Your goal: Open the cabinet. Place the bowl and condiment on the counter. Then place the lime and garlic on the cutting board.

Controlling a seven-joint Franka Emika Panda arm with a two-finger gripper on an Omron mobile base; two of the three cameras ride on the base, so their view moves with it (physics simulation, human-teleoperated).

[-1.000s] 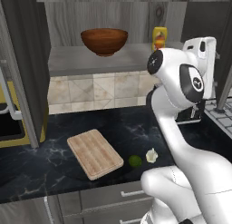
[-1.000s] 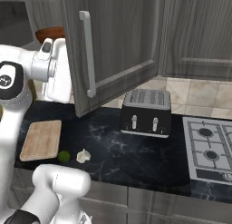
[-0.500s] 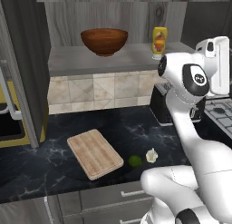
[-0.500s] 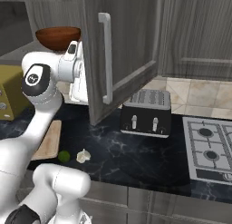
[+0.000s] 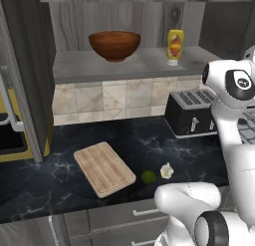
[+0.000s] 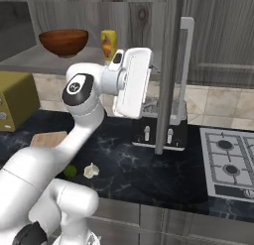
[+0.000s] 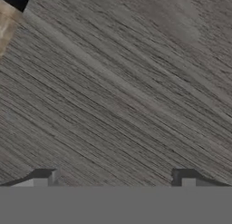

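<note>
The cabinet (image 5: pixel 139 65) stands open, its right door (image 6: pixel 168 70) edge-on in the right base view. On its shelf sit the reddish-brown bowl (image 5: pixel 114 45) (image 6: pixel 63 42) and the yellow condiment (image 5: pixel 175 45) (image 6: pixel 108 44). Down on the counter (image 5: pixel 60 175) lie the cutting board (image 5: pixel 104 168) (image 6: pixel 48 138), the lime (image 5: pixel 148 177) (image 6: pixel 70 170) and the garlic (image 5: pixel 166 171) (image 6: pixel 91 170). My gripper (image 7: pixel 114 178) is open and empty, its fingertips (image 7: pixel 43 177) close against the door's inner wood-grain face. The hand's white body (image 6: pixel 133 80) is just left of that door.
A black toaster (image 5: pixel 191 112) stands on the counter under the shelf's right end. A stove (image 6: pixel 228 162) lies to the right. The left cabinet door (image 5: pixel 22 75) hangs open at the left, above a yellow box (image 6: pixel 15 97). Grey drawers (image 5: pixel 124 217) run below the counter.
The right door has swung further open, from slanted to edge-on in the right base view. My hand moved right along with it. The gripper stayed open.
</note>
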